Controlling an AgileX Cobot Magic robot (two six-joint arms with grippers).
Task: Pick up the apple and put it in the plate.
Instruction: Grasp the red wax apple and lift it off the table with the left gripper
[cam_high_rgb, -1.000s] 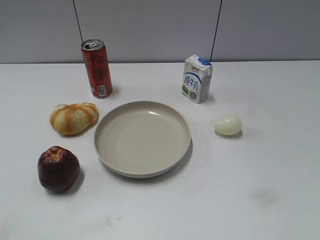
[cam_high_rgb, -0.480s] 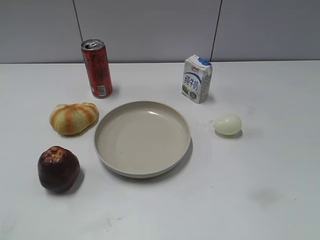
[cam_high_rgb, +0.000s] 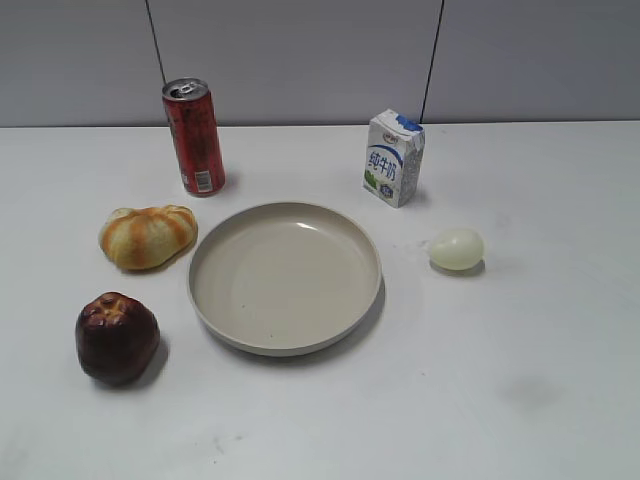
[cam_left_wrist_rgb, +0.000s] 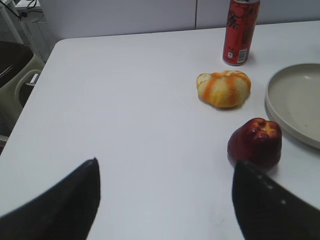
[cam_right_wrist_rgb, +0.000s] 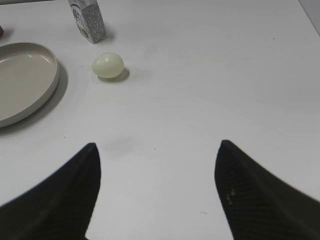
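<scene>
The dark maroon apple (cam_high_rgb: 117, 338) sits on the white table at the front left, left of the beige plate (cam_high_rgb: 205, 300). In the left wrist view the apple (cam_left_wrist_rgb: 255, 142) lies just ahead of my left gripper's right finger, with the plate's rim (cam_left_wrist_rgb: 272, 107) beyond it. My left gripper (cam_left_wrist_rgb: 165, 165) is open and empty above bare table. My right gripper (cam_right_wrist_rgb: 157, 147) is open and empty, with the plate (cam_right_wrist_rgb: 50, 82) far to its left. Neither gripper shows in the exterior view.
An orange-striped bread roll (cam_high_rgb: 147, 236) lies left of the plate. A red can (cam_high_rgb: 194, 136) stands behind it. A milk carton (cam_high_rgb: 393, 157) stands at the back right. A pale egg (cam_high_rgb: 456, 249) lies right of the plate. The table's left edge (cam_left_wrist_rgb: 30, 100) shows in the left wrist view.
</scene>
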